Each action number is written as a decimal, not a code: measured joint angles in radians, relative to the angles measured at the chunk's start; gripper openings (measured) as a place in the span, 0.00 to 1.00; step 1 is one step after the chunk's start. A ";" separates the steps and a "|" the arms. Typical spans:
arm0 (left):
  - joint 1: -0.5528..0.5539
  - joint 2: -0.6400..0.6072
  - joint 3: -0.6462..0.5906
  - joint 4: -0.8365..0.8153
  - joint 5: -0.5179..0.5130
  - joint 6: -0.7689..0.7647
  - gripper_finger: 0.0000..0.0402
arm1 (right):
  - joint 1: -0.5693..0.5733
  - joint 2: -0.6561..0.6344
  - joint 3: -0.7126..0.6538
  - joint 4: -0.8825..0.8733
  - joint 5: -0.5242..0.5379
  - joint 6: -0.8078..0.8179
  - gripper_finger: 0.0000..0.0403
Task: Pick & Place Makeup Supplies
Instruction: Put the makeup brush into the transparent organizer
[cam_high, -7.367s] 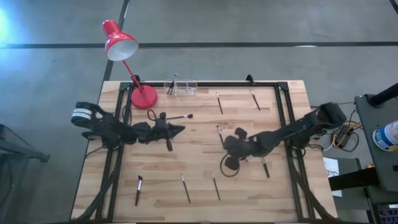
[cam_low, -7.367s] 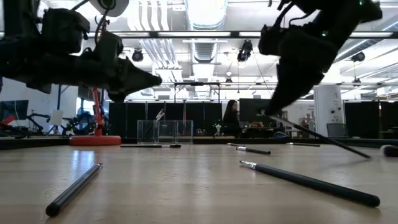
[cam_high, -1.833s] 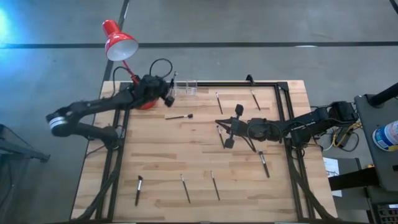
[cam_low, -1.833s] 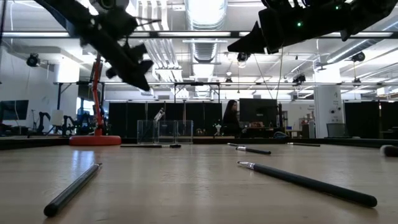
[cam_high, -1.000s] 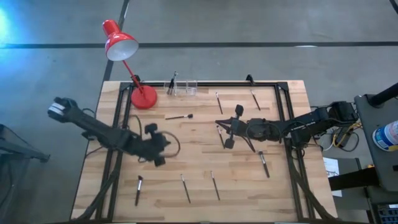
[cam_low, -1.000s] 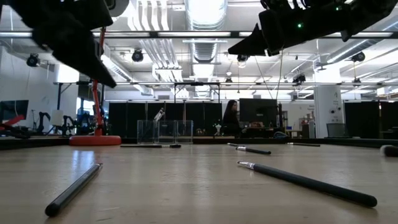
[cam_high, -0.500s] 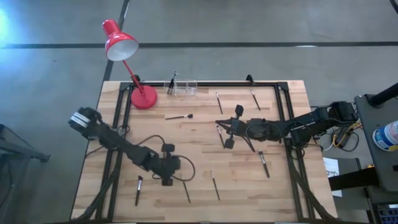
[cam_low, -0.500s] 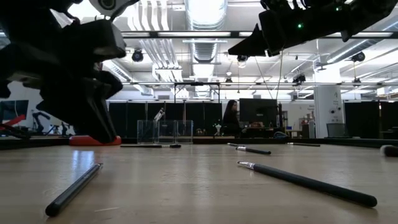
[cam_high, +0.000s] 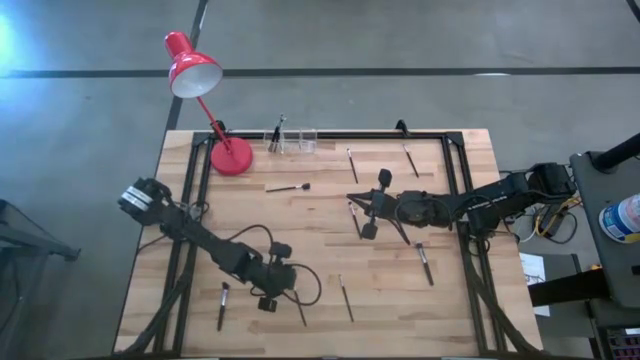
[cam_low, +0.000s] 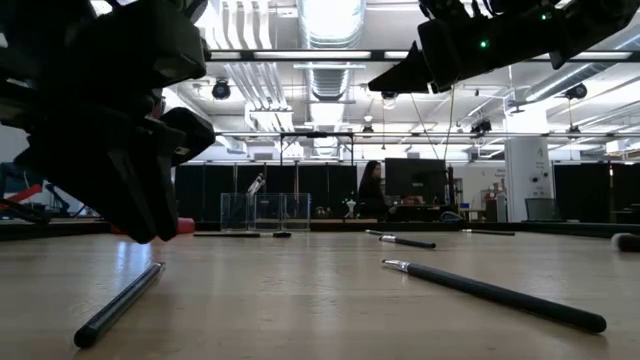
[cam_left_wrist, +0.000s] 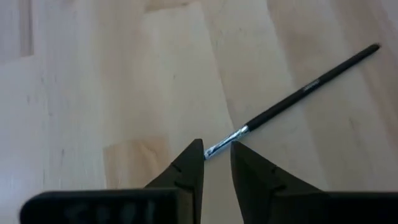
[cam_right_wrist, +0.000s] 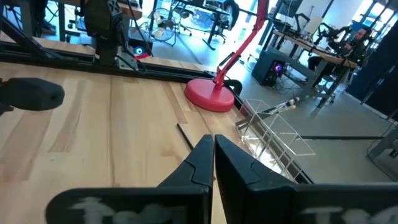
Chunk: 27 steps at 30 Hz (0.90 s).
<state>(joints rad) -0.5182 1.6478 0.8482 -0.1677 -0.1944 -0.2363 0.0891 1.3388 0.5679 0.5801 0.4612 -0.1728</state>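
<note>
Two fingers of the left claw (cam_left_wrist: 216, 152), slightly apart, straddle a makeup brush's (cam_left_wrist: 292, 99) silvery ferrule to grasp it off the table (cam_left_wrist: 93, 93); right claw (cam_right_wrist: 213, 149), pressed together, waits.

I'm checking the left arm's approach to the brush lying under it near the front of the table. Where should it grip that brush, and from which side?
Judging by the left wrist view, grip the makeup brush at its silvery ferrule, straight down from above. It lies flat on the table, and the left gripper hangs with its fingers slightly parted either side of that end, across the thin handle. Closing there should pinch it; a side approach would likely only roll it.
</note>
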 joint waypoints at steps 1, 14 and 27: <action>0.000 0.001 -0.001 0.000 0.000 0.004 0.18 | 0.000 0.000 0.000 0.000 0.000 0.001 0.02; -0.002 0.002 -0.001 0.017 -0.008 0.069 0.18 | 0.000 0.000 0.000 0.000 0.000 0.001 0.02; -0.002 0.003 -0.004 0.027 0.011 0.090 0.18 | 0.000 0.000 0.000 0.000 0.000 0.005 0.02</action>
<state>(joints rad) -0.5198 1.6505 0.8442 -0.1410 -0.1829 -0.1466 0.0891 1.3388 0.5678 0.5805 0.4610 -0.1677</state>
